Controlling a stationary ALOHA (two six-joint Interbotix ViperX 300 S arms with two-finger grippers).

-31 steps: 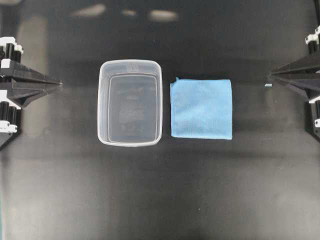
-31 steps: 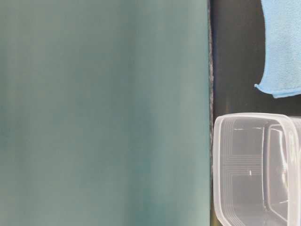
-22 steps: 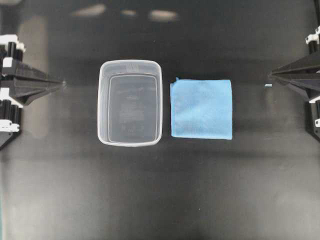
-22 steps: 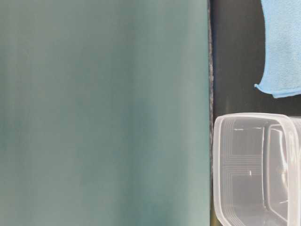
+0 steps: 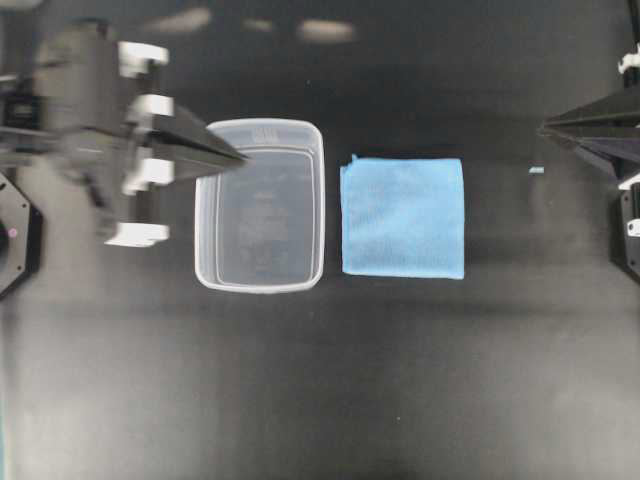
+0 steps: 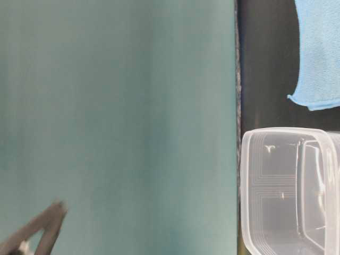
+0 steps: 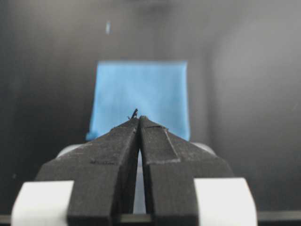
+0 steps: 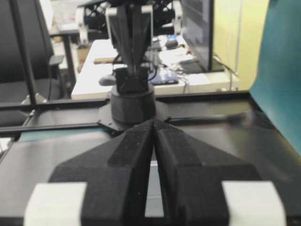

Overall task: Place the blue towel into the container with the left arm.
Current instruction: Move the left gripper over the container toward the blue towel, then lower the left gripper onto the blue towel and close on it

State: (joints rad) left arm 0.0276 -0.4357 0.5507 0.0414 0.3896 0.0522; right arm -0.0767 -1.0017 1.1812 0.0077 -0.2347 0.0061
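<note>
From overhead, the blue towel point(image 5: 403, 218) lies flat and square on the black table point(image 5: 320, 380), just beside the right wall of the container point(image 5: 261, 205), apart from it by a thin strip of bare surface. The container is a clear, thick-rimmed tub with rounded corners. The left gripper point(image 5: 240, 157), motion-blurred, hangs with its pointed tip over the tub's upper left rim, while the right gripper point(image 5: 545, 128) sits well apart at the table's right edge. The left wrist view adds what the overhead blurs: two matte black fingers point(image 7: 117, 150) pressed together to a point, nothing between them, with the towel's fuzzy microfibre face point(image 7: 140, 96) beyond. The right wrist view shows its own jaws likewise closed and bare. The table-level view alone gives the tub's ribbed translucent wall point(image 6: 268, 186), a slightly lifted towel corner point(image 6: 313, 101), and a dim dark shape low on the left, probably the left gripper.
</note>
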